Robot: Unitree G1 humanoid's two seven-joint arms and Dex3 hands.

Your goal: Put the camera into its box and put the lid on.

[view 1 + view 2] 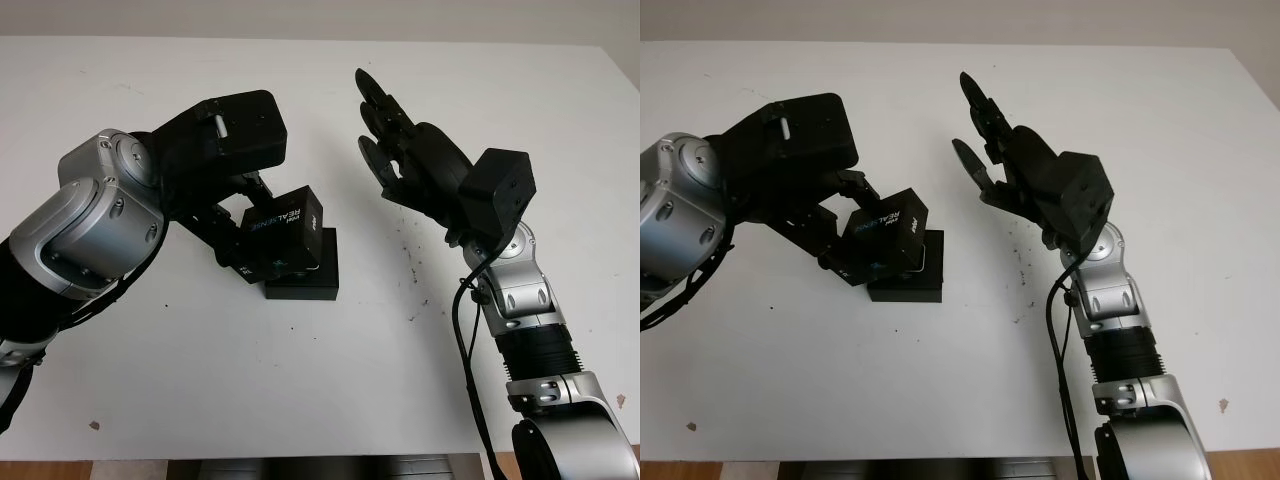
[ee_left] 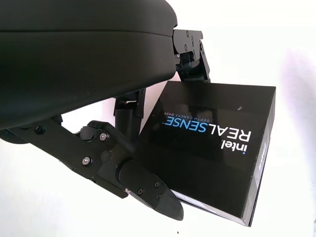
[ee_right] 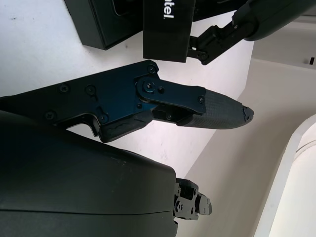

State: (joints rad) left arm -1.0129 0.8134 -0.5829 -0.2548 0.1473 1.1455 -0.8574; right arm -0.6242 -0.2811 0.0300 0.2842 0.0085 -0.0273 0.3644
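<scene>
My left hand [image 1: 240,235] is shut on the black lid [image 1: 284,232], which is printed "intel REALSENSE" [image 2: 212,143]. The lid is tilted and hangs just above the black box base [image 1: 308,282], which stands on the white table [image 1: 300,400] near its middle. The lid overlaps the base's left part and hides the inside of the box. One finger [image 2: 148,190] presses on the lid's near edge and another grips the far edge. My right hand [image 1: 385,140] is open and raised above the table, to the right of the box and apart from it. The lid [image 3: 165,29] and base [image 3: 98,24] lie beyond its fingers.
The white table stretches wide on all sides of the box. A few dark specks [image 1: 410,262] mark it right of the box. Its front edge [image 1: 320,458] runs along the bottom, and a wall rises behind its far edge.
</scene>
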